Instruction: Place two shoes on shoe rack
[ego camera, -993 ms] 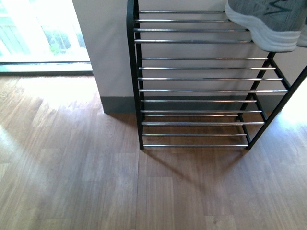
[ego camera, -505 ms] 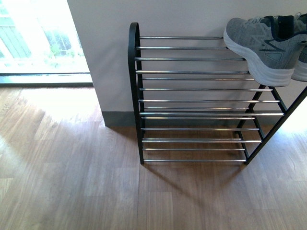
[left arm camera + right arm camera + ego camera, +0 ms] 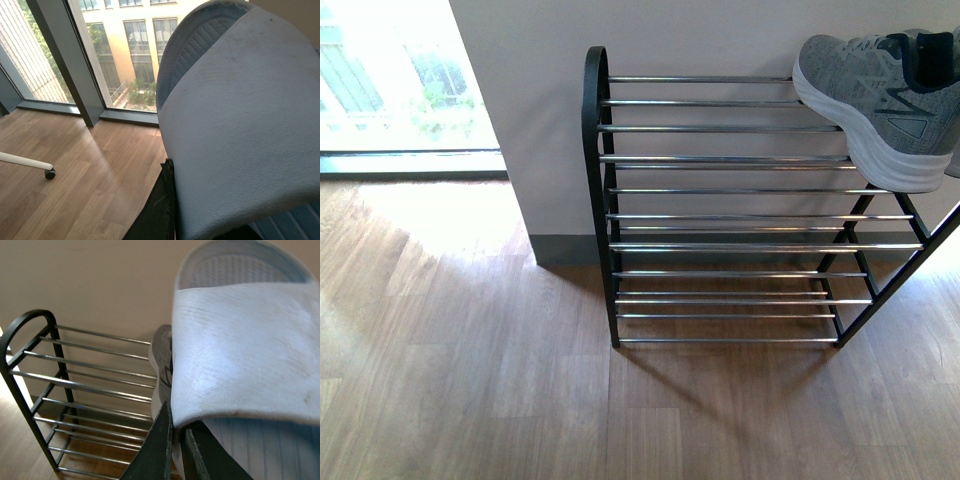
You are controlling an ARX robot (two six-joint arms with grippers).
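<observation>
The shoe rack [image 3: 720,160], black frame with chrome bars, stands against the wall in the front view. A grey knit sneaker [image 3: 880,100] rests on the right end of its top tier. Neither arm shows in that view. In the left wrist view my left gripper [image 3: 172,200] is shut on the strap edge of a pale blue slide [image 3: 240,125], held over wooden floor near a window. In the right wrist view my right gripper [image 3: 175,440] is shut on the strap edge of another pale blue slide [image 3: 245,350], held above and near the rack [image 3: 75,385], with the grey sneaker [image 3: 161,360] behind it.
Wooden floor [image 3: 470,380] spreads in front of the rack. A bright floor-length window [image 3: 390,90] lies to the left of the wall. A white chair leg with a castor [image 3: 47,172] shows in the left wrist view.
The front view has tilted upward, so the rack's top tier and the sneaker sit lower in the picture. The sneaker has not shifted on the rack.
</observation>
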